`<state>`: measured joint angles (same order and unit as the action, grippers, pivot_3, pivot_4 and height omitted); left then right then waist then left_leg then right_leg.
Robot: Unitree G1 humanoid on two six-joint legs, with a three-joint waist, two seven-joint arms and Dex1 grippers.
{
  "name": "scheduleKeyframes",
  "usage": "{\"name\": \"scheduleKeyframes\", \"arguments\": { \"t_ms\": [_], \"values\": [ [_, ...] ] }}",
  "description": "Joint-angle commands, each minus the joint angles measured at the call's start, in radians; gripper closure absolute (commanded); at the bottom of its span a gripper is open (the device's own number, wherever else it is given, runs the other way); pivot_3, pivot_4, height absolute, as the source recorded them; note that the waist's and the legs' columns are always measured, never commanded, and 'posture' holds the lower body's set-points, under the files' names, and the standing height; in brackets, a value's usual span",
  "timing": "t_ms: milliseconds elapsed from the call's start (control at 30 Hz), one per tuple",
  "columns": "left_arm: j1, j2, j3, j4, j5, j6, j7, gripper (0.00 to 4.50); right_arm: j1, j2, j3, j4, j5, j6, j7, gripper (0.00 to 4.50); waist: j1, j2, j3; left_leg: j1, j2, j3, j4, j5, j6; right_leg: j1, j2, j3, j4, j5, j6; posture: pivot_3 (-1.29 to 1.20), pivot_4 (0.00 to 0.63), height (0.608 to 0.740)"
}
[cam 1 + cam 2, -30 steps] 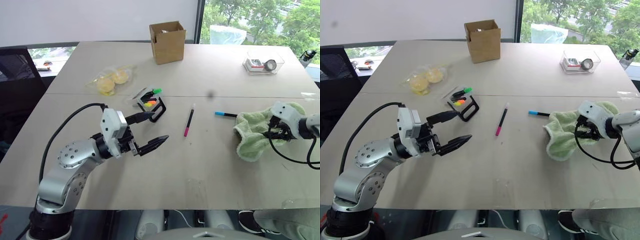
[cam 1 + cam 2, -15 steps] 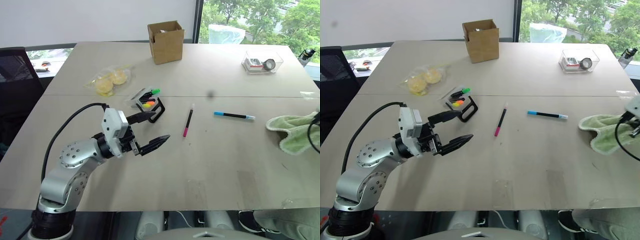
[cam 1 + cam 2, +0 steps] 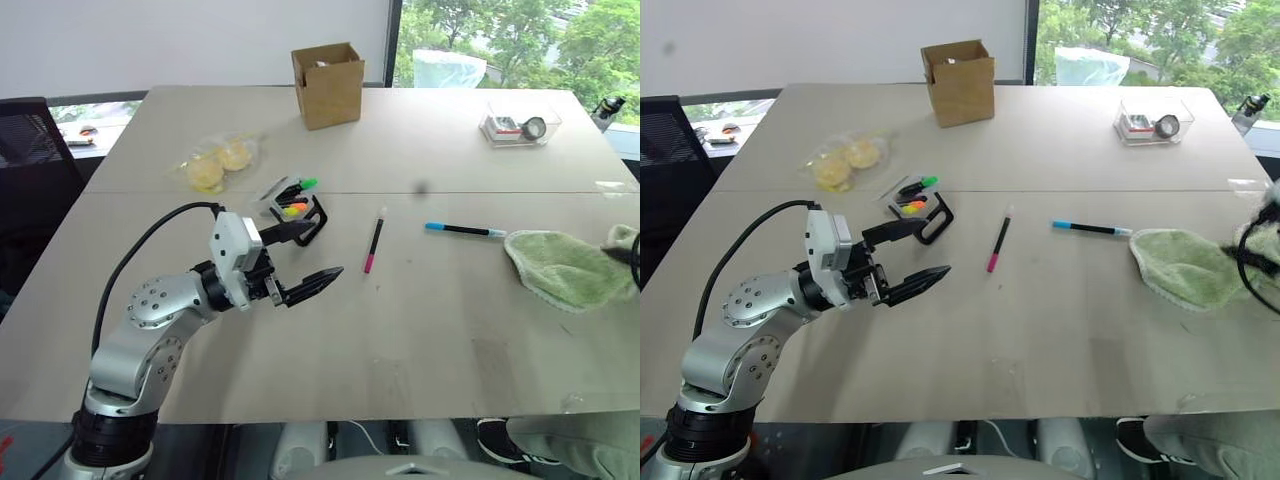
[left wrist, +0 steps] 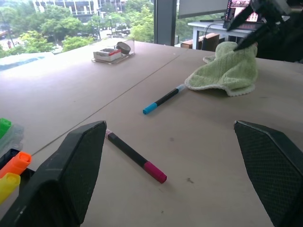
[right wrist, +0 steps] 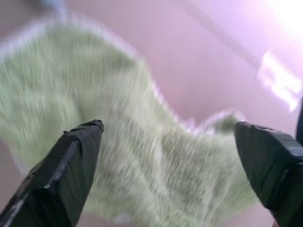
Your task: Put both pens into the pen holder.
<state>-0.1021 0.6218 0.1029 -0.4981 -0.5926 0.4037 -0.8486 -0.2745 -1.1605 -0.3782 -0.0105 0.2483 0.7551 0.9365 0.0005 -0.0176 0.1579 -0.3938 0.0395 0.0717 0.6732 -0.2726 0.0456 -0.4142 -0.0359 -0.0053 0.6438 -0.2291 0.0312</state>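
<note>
The pink-ended pen (image 3: 375, 245) lies mid-table and the blue-ended pen (image 3: 465, 230) lies to its right, both flat and in full view. The pen holder (image 3: 300, 212), black with bright highlighters in it, stands left of the pink-ended pen. My left gripper (image 3: 322, 250) hovers open just in front of the holder, empty, with its fingers (image 4: 75, 170) facing both pens. At the table's right edge my right gripper (image 5: 168, 125) is open above a green cloth (image 3: 565, 268), holding nothing. It also appears in the left wrist view (image 4: 233, 36).
A cardboard box (image 3: 328, 84) stands at the back centre, a clear tray (image 3: 517, 124) at the back right. A plastic bag with yellow items (image 3: 215, 165) lies behind the holder. A black chair (image 3: 30, 150) is at the table's left side.
My right gripper dragged the green cloth rightward off the blue-ended pen, then opened, let it go and rose. The cloth now lies rumpled. The left gripper stayed put.
</note>
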Motion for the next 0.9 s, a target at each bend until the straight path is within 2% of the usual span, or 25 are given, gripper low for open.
{"name": "scheduleKeyframes", "arguments": {
  "t_ms": [33, 133, 233, 300, 467, 600, 733, 833, 867, 900],
  "values": [
    [-0.003, -0.002, 0.005, -0.020, -0.007, -0.015, 0.002, 0.00, -0.076, 0.045, 0.009, -0.120, 0.116, 0.037, 0.028, 0.04, -0.002, 0.000, 0.000, 0.000, 0.001, 0.000, 0.000, 0.000, 0.000, 0.000, 0.000, 0.000, 0.000, 0.000, 0.000, 0.00, 0.150, 0.740],
    [-0.006, -0.003, 0.001, -0.018, -0.005, -0.014, 0.003, 0.00, -0.148, 0.078, 0.133, -0.130, 0.114, 0.023, 0.041, 0.04, -0.003, 0.000, 0.000, -0.001, 0.001, -0.001, 0.000, 0.000, 0.000, 0.000, 0.000, 0.000, 0.000, 0.000, 0.000, 0.00, 0.150, 0.740],
    [-0.011, -0.001, 0.000, -0.021, -0.010, -0.011, 0.000, 0.00, -0.307, 0.160, 0.420, 0.006, -0.038, -0.120, 0.092, 0.04, -0.013, -0.001, 0.000, -0.001, 0.000, 0.001, 0.000, 0.000, 0.000, 0.000, -0.001, 0.000, -0.001, 0.000, 0.000, 0.00, 0.150, 0.740],
    [-0.011, 0.002, 0.005, -0.025, -0.017, -0.011, -0.006, 0.00, -0.396, 0.208, 0.527, 0.125, -0.104, -0.194, 0.132, 0.04, -0.015, -0.002, 0.000, 0.000, 0.000, 0.002, 0.000, 0.000, 0.000, 0.000, -0.001, 0.002, -0.001, 0.001, 0.001, 0.00, 0.150, 0.740],
    [0.014, 0.039, 0.026, -0.049, -0.080, 0.013, -0.076, 0.00, -0.628, 0.349, 0.723, 0.525, -0.254, -0.393, 0.240, 0.04, -0.011, -0.001, 0.001, -0.003, -0.001, 0.002, 0.000, 0.000, 0.000, -0.003, -0.001, 0.001, -0.001, 0.001, 0.001, 0.00, 0.150, 0.740],
    [0.015, 0.061, 0.036, -0.051, -0.093, 0.007, -0.095, 0.00, -0.774, 0.470, 0.792, 0.866, -0.361, -0.530, 0.229, 0.04, -0.011, -0.001, 0.001, -0.004, 0.000, 0.001, -0.001, 0.002, -0.004, -0.004, -0.001, 0.000, -0.001, 0.001, 0.001, 0.00, 0.150, 0.740],
    [0.012, 0.067, 0.038, -0.050, -0.082, -0.007, -0.096, 0.00, -0.852, 0.523, 0.807, 1.059, -0.419, -0.544, 0.264, 1.33, -0.013, -0.001, 0.001, -0.004, 0.000, 0.001, -0.002, 0.003, -0.004, -0.004, -0.002, 0.000, -0.001, 0.001, 0.001, 0.00, 0.150, 0.740],
    [-0.002, 0.062, 0.035, -0.043, -0.077, -0.002, -0.077, 0.00, -0.859, 0.519, 0.818, 1.093, -0.449, -0.545, 0.330, 2.77, -0.010, -0.001, 0.001, -0.004, -0.001, 0.001, -0.001, 0.003, -0.004, -0.003, -0.003, 0.000, -0.001, 0.001, 0.001, 0.00, 0.150, 0.740],
    [-0.009, 0.058, 0.034, -0.043, -0.093, 0.012, -0.069, 0.00, -0.857, 0.517, 0.808, 1.098, -0.450, -0.545, 0.330, 3.06, -0.008, -0.001, 0.001, -0.003, -0.001, 0.001, -0.001, 0.003, -0.004, -0.002, -0.003, -0.001, -0.001, 0.001, 0.001, 0.00, 0.150, 0.740],
    [-0.017, 0.052, 0.033, -0.045, -0.114, 0.026, -0.064, 0.00, -0.857, 0.516, 0.795, 1.101, -0.446, -0.540, 0.329, 3.68, -0.007, -0.001, 0.001, -0.003, -0.001, 0.000, -0.001, 0.003, -0.004, -0.001, -0.003, -0.002, -0.001, 0.001, 0.001, 0.00, 0.150, 0.740]
  ]
}}
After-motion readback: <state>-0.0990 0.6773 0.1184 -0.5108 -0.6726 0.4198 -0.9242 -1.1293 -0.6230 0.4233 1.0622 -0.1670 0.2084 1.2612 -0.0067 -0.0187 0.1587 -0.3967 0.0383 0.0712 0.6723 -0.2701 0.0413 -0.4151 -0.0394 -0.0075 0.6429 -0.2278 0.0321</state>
